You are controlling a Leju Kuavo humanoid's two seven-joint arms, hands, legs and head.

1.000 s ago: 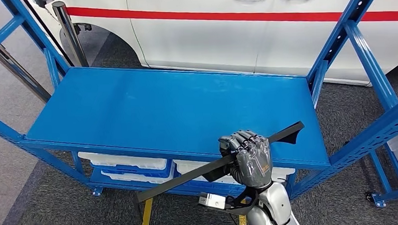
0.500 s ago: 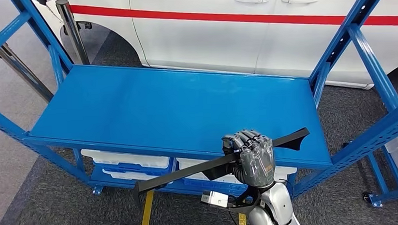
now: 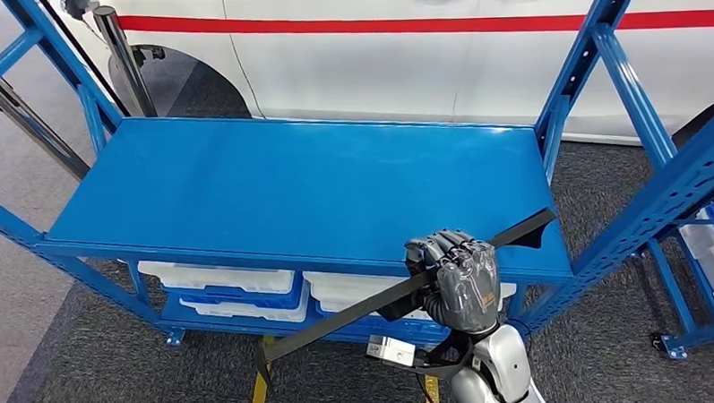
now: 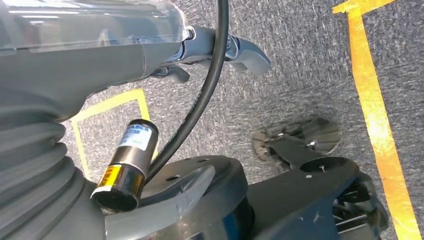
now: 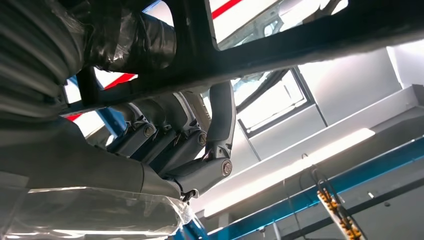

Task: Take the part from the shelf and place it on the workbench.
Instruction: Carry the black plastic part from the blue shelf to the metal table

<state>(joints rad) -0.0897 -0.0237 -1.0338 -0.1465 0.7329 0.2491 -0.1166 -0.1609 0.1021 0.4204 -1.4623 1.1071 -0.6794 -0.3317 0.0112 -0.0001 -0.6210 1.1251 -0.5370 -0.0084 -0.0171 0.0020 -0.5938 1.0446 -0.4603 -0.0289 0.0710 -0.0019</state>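
1. A white car (image 3: pixel 402 56) with a red stripe along its doors is standing behind everything, on dark grey carpet; the right wrist view is looking up instead, catching ceiling lights and a blue beam that the head view is not giving

2. The blue metal table (image 3: pixel 272 191), a flat painted sheet framed by perforated blue uprights, is filling the middle of the head view; white plastic bins (image 3: pixel 222 282) are sitting on its lower level

3. The part (image 3: pixel 357 311), a long, thin, flat black strip with a flared, notched far end, is hanging in the air at the table's near right edge, its far end reaching over the top near the right corner and its near end dropping below the edge; its long axis is running diagonally, rising from low on the left to high on the right

4. The right hand (image 3: pixel 456 279), dark grey and glossy on a silver arm, is wrapping its fingers around the part near the middle; in the right wrist view the fingers (image 5: pixel 200 170) are curling over the dark bar from beneath

5. The left hand (image 4: pixel 220 50) is hanging over yellow floor tape, its fingers fully open and holding nothing
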